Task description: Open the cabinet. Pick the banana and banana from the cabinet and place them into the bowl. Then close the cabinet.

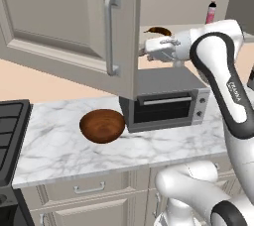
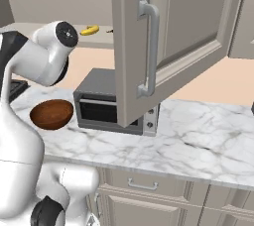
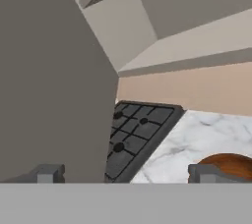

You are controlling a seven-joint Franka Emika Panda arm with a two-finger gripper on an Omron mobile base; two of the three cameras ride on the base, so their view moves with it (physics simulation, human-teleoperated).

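Hand view first: you see the two finger tips of the gripper standing wide apart, with nothing between them. The flat grey side of the open cabinet door sits very close on the left, just past the left tip. Past the right tip you see a bit of the brown bowl on the marble counter, and the black stove lies beyond the door's edge.

In the left base view, the bowl sits on the counter just left of the grey box oven. There is open counter in front of the bowl and to its left, up to the stove. The left door of the cabinet swings out over the bowl and the oven, and its bottom corner hangs close above the oven's top. The hand is up by that door's far edge, in front of the shelf.

On the shelf behind the hand lies the dark brown banana. A pink bottle with a black cap stands farther right. In the right base view, the yellow banana lies on the same shelf, with room around it.

You can read small dark letters on the arm, but they are too tiny to make out.
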